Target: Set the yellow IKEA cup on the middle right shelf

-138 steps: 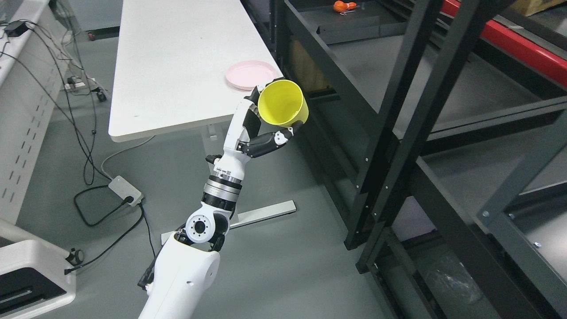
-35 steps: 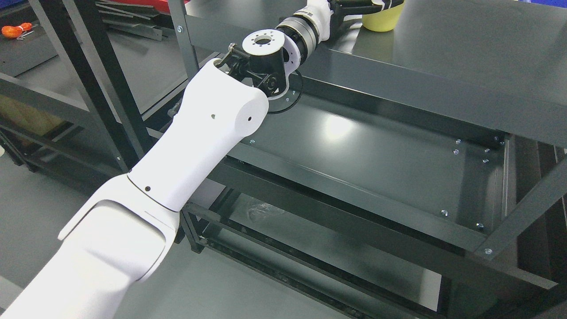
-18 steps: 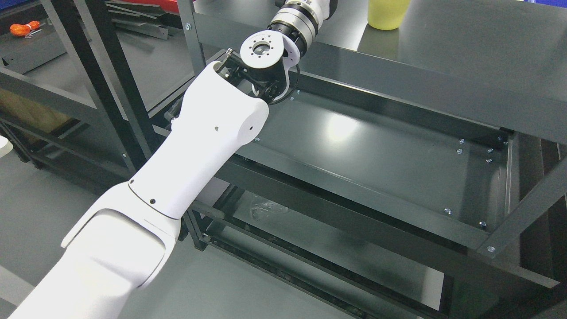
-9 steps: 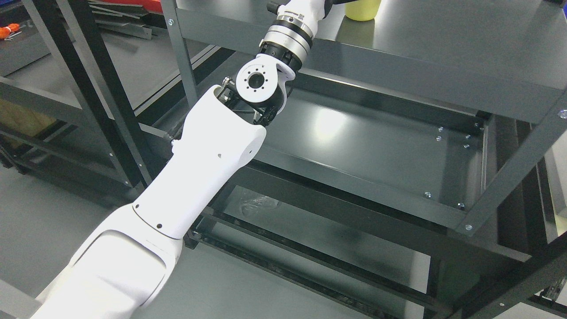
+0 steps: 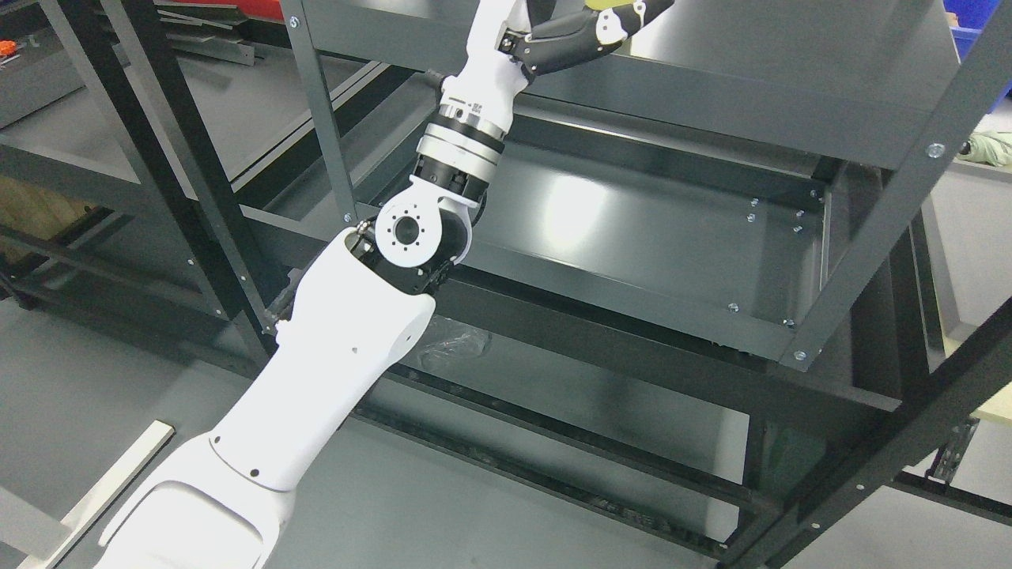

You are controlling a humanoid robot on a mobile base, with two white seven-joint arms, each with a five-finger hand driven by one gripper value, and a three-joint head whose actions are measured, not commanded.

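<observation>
Only a thin yellow sliver of the cup shows at the top edge, standing on the dark grey shelf. My left arm rises from the lower left, past its round elbow joint, up to the shelf's front lip. My left hand lies at that lip just below the yellow sliver and is cut off by the top of the picture. Whether it touches the cup is hidden. The right arm does not show.
A lower shelf tray lies beneath the arm, with a crumpled plastic bag on the tier below. Black uprights stand at left and a grey post at right. A blue bin sits top right, a white bar bottom left.
The camera has shifted, so the whole rack sits differently in the picture. The cup has slipped almost out of the top edge. The elbow is lower and the forearm stands steeper.
</observation>
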